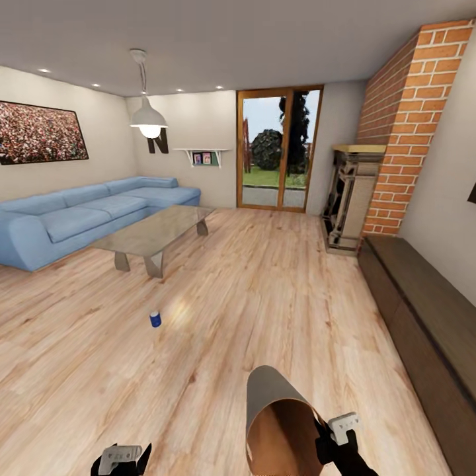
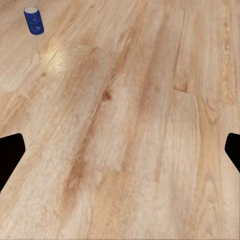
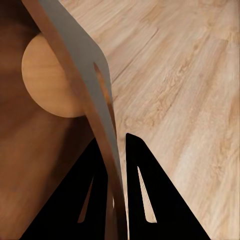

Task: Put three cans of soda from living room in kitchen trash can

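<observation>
I am in the living room. A dark blue can of soda stands upright on the light wood floor, ahead and to my left, and it is also in the left wrist view. The two orange cans are out of view. My right gripper is shut on the rim wall of the trash can, which is tilted with its brown inside toward me. My left gripper hangs open over bare floor, well short of the blue can. The kitchen is out of view.
A long blue corner sofa and a glass low table stand at the left. A brick fireplace and a low dark cabinet line the right wall. A glass door is at the far end. Open wood floor lies ahead.
</observation>
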You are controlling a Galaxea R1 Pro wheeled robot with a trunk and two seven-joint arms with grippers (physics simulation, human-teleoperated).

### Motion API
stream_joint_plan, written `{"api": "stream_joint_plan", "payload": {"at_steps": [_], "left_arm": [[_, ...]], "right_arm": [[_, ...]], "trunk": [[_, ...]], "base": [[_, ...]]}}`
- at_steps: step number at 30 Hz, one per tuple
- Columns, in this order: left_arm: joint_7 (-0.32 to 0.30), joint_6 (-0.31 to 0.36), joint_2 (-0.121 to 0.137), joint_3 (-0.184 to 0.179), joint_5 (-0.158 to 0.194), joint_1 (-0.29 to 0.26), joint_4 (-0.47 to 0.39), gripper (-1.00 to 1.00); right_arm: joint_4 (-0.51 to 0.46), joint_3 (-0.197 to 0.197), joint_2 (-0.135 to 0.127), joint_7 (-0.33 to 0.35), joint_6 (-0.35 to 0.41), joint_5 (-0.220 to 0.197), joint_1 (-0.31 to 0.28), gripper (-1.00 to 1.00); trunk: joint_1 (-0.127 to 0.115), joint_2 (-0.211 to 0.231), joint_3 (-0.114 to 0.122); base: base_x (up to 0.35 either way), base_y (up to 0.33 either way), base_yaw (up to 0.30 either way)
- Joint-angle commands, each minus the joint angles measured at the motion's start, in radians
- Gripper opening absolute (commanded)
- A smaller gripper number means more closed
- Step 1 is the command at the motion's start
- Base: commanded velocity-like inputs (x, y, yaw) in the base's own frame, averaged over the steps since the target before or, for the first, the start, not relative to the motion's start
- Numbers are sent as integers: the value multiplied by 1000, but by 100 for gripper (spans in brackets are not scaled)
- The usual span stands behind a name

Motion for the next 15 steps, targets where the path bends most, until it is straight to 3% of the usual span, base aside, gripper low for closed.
{"api": "stream_joint_plan", "payload": {"at_steps": [1,15], "left_arm": [[0,0,0,0,0,0,1,100],[-2,1,0,0,-1,-1,3,100]], "right_arm": [[-3,-3,-2,7,0,-8,0,-100],[-4,-6,-5,6,-1,-11,0,-100]], "trunk": [[0,0,0],[0,0,0]], "base": [[294,1,0],[298,27,0]]}}
